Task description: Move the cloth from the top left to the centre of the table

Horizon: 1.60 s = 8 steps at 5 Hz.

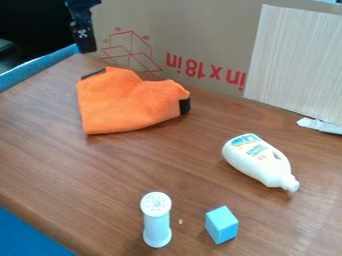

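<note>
The gripper (84,44) is seen at eleven o'clock, whether clenched or released cannot be told; the orange cloth (127,102) is spread at ten on the table (107,172); a white bottle (257,159) is laid at four.

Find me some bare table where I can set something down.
The widest patch runs between the cloth, tube and lower-left edge of the table; a smaller one separates cloth and bottle. It's crowded where tube and block stand close.
</note>
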Each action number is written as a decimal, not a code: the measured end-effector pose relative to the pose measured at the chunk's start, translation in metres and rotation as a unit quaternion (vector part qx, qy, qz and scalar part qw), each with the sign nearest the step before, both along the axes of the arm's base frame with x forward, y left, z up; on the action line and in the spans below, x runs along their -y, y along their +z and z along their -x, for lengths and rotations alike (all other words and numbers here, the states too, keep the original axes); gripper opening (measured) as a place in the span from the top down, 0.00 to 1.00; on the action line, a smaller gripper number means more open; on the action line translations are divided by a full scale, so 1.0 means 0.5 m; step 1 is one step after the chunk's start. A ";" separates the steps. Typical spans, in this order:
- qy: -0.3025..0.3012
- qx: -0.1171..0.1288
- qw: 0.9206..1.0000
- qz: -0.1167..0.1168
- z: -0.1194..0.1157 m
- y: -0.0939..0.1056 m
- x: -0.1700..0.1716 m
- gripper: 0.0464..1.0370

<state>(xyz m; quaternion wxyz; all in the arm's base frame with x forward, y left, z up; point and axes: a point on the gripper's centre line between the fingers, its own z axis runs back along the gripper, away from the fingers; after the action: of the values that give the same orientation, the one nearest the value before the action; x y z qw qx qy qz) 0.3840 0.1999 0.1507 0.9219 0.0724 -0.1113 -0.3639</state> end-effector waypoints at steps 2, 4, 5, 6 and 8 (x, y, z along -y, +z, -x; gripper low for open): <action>0.040 0.028 0.998 -0.031 -0.021 -0.022 -0.028 0.04; 0.063 0.006 0.998 -0.028 -0.037 -0.069 -0.029 0.04; 0.050 -0.001 0.999 -0.015 -0.039 -0.079 -0.006 0.04; 0.034 -0.027 0.999 0.001 -0.028 -0.122 0.032 0.04; 0.013 -0.044 0.999 0.010 -0.007 -0.145 0.073 0.04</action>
<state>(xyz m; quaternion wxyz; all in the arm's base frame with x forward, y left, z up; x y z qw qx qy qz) 0.3876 0.1633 0.0781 0.9312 0.0484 -0.0728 -0.3539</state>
